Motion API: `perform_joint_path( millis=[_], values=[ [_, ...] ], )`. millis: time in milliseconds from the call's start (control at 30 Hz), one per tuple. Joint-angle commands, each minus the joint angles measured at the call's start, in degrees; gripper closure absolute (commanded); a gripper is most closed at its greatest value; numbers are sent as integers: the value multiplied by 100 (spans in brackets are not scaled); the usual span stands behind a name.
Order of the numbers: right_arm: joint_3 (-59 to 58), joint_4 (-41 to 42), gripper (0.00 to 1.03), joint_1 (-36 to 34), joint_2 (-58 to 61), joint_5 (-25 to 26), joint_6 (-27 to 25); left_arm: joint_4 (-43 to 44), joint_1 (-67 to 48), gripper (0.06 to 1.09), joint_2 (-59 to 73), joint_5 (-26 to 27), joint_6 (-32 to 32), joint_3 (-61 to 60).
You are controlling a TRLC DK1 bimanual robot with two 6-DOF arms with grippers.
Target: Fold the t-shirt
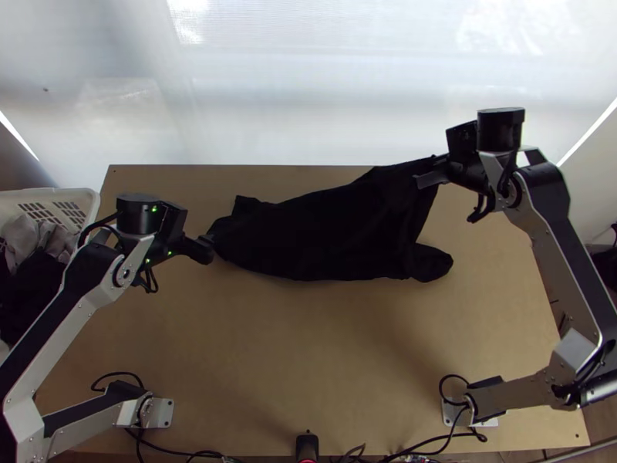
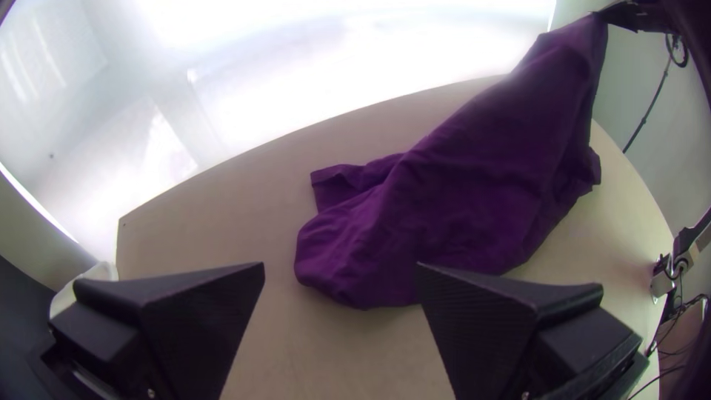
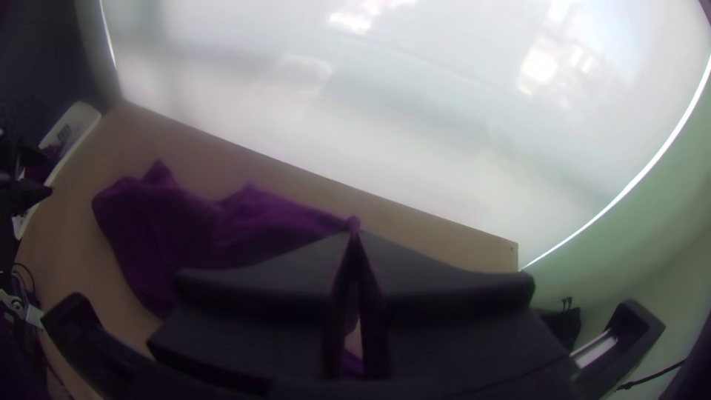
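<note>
Across the table (image 1: 308, 332), the t-shirt (image 1: 324, 231) is bunched, one corner pinched aloft by the right gripper (image 3: 354, 231); the left gripper (image 2: 341, 267) is parted wide. Because little cloth seems pinched, it could be dropped if tugged.

A light wooden counter (image 1: 332, 355) is the landmark. Just beside its left side is a white slotted basket (image 1: 91, 202), holding grey cloth (image 1: 23, 235) and dark cloth (image 1: 32, 289). Beyond its far edge is a pale translucent sheet (image 1: 308, 92). Off its right side is a black object (image 1: 605, 262), too unclear to name.
</note>
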Motion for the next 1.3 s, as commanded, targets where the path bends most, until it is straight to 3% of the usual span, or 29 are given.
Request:
perform_joint_path(
  millis=[0,500,933,1200,1267],
  values=[
    [-210,-498,100,95,-609,-8,166,436,-27,11,663,-60,34,182],
    [-2170,-1149,100,517,-2094,1,166,866,-71,11,3607,-78,-176,2063],
    [-2363,-1166,100,596,-2165,27,69,14,-132,11,5637,-69,-581,4181],
    [-2372,-1158,100,596,-2138,62,-1,-391,-159,12,6085,-69,-660,4875],
    [-2372,-1158,100,596,-2138,71,-36,-426,-167,16,6164,-69,-669,4990]
  ],
)
